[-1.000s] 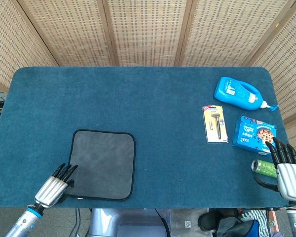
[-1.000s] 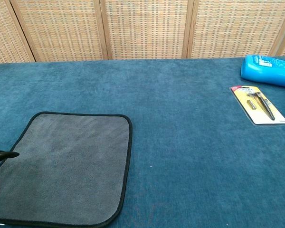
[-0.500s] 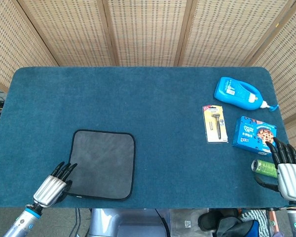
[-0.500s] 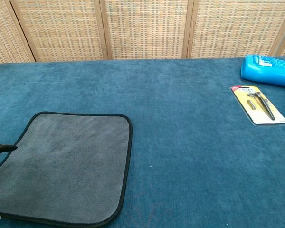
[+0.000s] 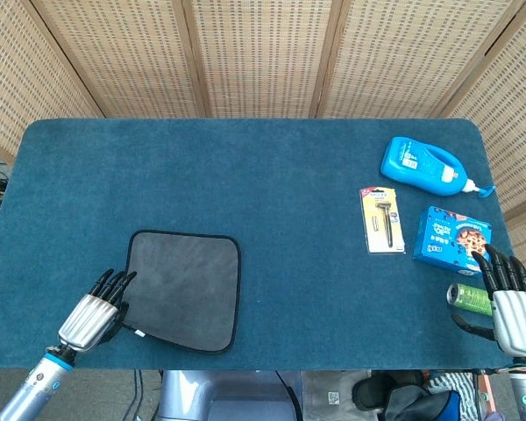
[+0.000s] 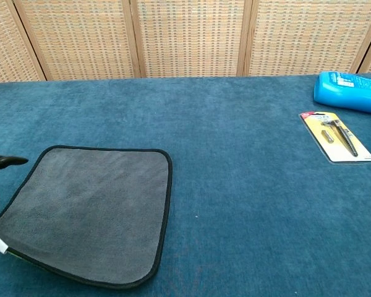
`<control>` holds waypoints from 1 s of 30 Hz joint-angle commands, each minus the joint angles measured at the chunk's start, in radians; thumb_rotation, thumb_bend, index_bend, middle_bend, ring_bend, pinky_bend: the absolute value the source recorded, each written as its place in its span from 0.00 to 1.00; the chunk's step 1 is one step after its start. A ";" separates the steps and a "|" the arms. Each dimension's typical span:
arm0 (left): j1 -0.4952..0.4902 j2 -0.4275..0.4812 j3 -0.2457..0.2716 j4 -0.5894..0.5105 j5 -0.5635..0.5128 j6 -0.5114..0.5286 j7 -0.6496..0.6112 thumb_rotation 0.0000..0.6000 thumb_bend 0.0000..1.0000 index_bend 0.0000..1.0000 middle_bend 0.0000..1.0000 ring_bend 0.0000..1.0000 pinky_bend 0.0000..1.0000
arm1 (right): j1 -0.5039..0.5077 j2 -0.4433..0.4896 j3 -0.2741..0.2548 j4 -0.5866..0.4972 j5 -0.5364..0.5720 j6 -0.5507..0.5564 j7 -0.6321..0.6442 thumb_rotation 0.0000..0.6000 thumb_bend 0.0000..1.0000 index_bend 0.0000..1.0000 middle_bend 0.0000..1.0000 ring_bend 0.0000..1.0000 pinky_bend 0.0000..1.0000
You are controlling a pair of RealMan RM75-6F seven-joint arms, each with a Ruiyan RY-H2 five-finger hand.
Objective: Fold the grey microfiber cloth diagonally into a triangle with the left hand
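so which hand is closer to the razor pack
Right. The right hand sits at the table's near right corner, nearer the razor pack than the left hand, which is at the grey cloth's near left corner across the table.

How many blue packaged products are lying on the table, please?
2, at the table's right side: the blue plastic bottle lying near the far corner, and the blue cardboard snack box nearer, right of the carded razor pack.

A blue-carpeted table (image 5: 245, 175) stands before woven wicker screen panels (image 5: 263, 53).
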 commanded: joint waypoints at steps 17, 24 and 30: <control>-0.304 -0.066 -0.265 -0.033 -0.186 -0.296 0.193 1.00 0.49 0.66 0.00 0.00 0.00 | 0.006 -0.002 0.009 0.026 0.037 -0.032 0.056 1.00 0.00 0.05 0.00 0.00 0.00; -0.393 -0.132 -0.326 0.021 -0.270 -0.365 0.254 1.00 0.49 0.66 0.00 0.00 0.00 | 0.008 -0.001 0.011 0.038 0.042 -0.040 0.082 1.00 0.00 0.05 0.00 0.00 0.00; -0.499 -0.220 -0.352 0.099 -0.305 -0.430 0.277 1.00 0.49 0.66 0.00 0.00 0.00 | 0.010 -0.002 0.018 0.059 0.059 -0.052 0.116 1.00 0.00 0.05 0.00 0.00 0.00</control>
